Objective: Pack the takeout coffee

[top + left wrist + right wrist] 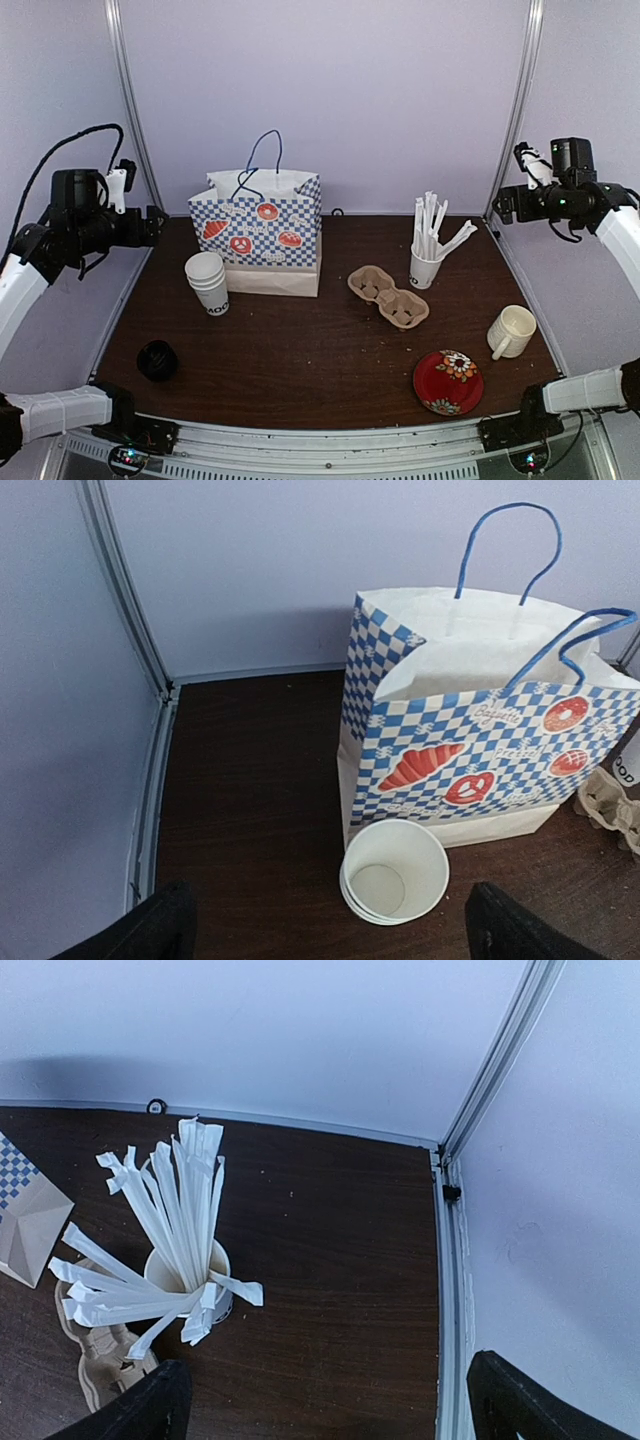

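At front-left of the checked paper bag (262,235), nested tapered white paper cups (207,282) are set on dark wood tbl (300,360), lettering mostly hidden; left gripper (325,925) is wide open but starting to close & right gripper (325,1405) is held fully spread, both empty.

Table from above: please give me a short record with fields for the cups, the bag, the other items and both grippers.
bag: checked paper, upright, open at top
cups: white stack, open side up, by the bag's left front corner
black lid: near left of table, apart from cups
carrier: cardboard, empty, right of bag
right side: cup of stirrers, mug, red plate
left gripper: open, empty, raised
right gripper: open, empty, raised
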{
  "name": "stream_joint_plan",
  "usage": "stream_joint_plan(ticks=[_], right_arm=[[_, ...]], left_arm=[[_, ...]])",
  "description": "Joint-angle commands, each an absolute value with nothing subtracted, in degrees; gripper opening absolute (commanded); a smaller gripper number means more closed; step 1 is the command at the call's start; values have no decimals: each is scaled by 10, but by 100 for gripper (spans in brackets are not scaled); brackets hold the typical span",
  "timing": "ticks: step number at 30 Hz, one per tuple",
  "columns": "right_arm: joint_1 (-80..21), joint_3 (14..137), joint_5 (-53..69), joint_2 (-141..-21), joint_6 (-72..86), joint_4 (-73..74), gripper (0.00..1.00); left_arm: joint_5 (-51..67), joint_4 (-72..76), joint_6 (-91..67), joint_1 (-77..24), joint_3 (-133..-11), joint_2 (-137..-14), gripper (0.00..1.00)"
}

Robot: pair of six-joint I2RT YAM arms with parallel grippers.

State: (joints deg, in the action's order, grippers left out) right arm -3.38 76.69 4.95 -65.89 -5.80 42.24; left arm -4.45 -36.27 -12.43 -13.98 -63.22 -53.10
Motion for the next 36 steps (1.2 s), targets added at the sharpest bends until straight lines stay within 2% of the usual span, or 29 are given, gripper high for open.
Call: stream_joint_plan(ticks=[1, 4, 6, 9, 12, 17, 26, 32, 36], right_arm=[[-29, 743, 84, -657, -73, 419, 99], [-29, 700, 144, -659, -116, 403, 99], [-29, 653, 192, -657, -145, 380, 99], [-29, 575, 274, -661, -166, 330, 97], [-29, 556, 341, -672, -186, 325, 95], [-29, 554, 358, -675, -180, 322, 94], [-29, 552, 348, -667, -186, 327, 94], [-29, 546, 347, -662, -188, 326, 94], [-29, 546, 348, -664, -188, 323, 94]], left_arm=[[50, -335, -79, -142, -640, -512, 92], [68, -431, -74, -142, -724, -579, 69], [91, -478, -71, -142, -757, -615, 59], [127, -470, -75, -144, -745, -618, 57], [152, -475, -74, -149, -738, -628, 54], [108, -510, -56, -203, -748, -673, 42], [14, -565, -33, -273, -771, -784, 45], [10, -570, -29, -274, -796, -840, 34], [9, -570, -29, -274, -810, -867, 32]])
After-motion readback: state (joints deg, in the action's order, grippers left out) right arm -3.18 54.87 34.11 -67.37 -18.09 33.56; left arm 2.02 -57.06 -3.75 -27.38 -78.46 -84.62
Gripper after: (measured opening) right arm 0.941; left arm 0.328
